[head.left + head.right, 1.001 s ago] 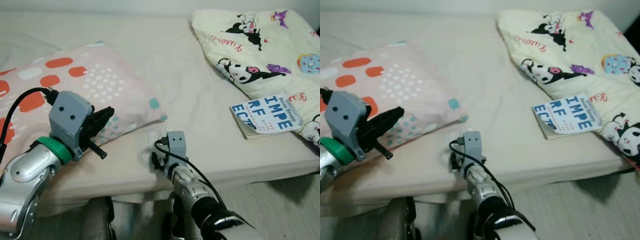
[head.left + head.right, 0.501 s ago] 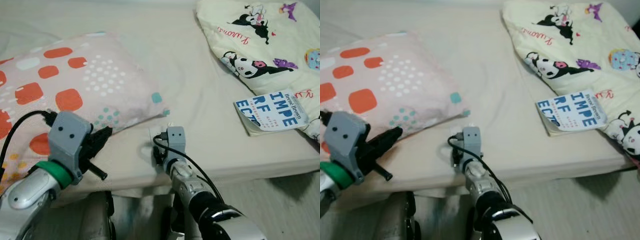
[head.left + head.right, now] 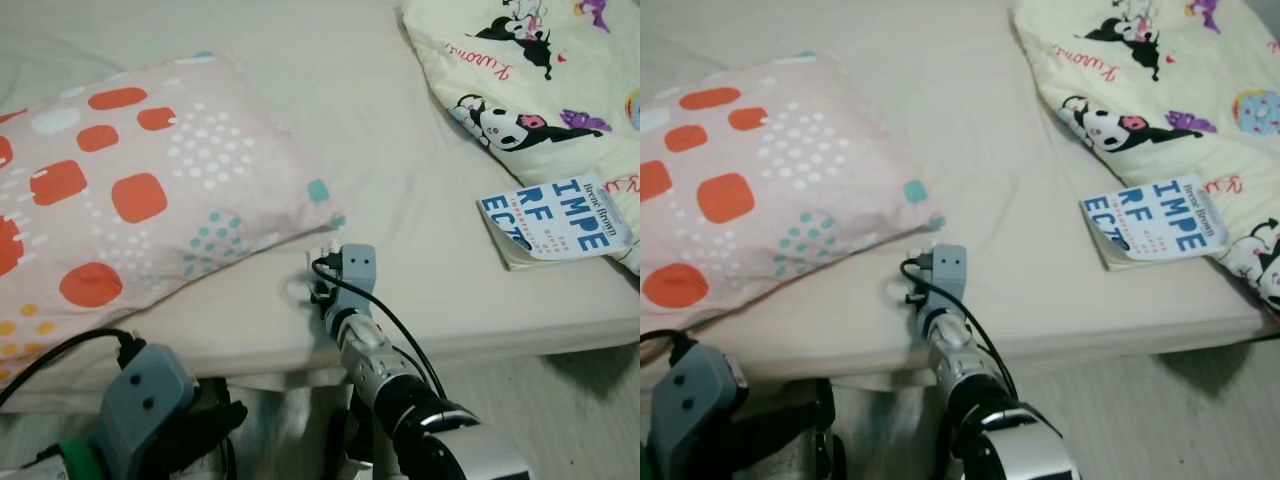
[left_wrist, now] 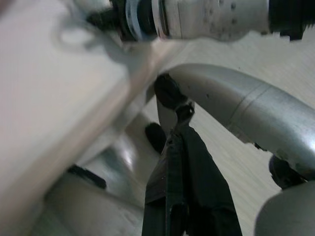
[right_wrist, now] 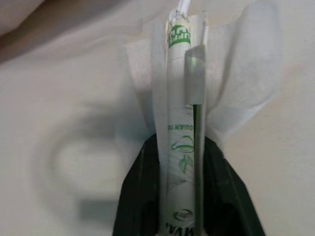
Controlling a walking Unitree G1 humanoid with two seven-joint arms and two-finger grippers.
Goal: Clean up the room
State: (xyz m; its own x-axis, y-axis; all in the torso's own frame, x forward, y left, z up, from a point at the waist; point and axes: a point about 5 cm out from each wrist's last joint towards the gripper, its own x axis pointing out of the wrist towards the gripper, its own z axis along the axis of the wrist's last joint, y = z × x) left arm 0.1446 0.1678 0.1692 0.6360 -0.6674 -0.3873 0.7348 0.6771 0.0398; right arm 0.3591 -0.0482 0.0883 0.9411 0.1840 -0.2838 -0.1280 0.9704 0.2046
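Right claw [image 5: 183,196] clamped on white packet [image 5: 182,123] over bed [image 3: 420,200] (left claw [image 3: 215,425] low, grip unclear).

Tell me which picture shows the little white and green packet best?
The right wrist view: the white-and-green packet stands up close between the right claw's black fingers, green print visible. In the eye views it is just a small white scrap by the pillow's corner.

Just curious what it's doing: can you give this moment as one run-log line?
right gripper: shut on white packet, at near bed edge | left gripper: low beside bed | pillow, book: on bed
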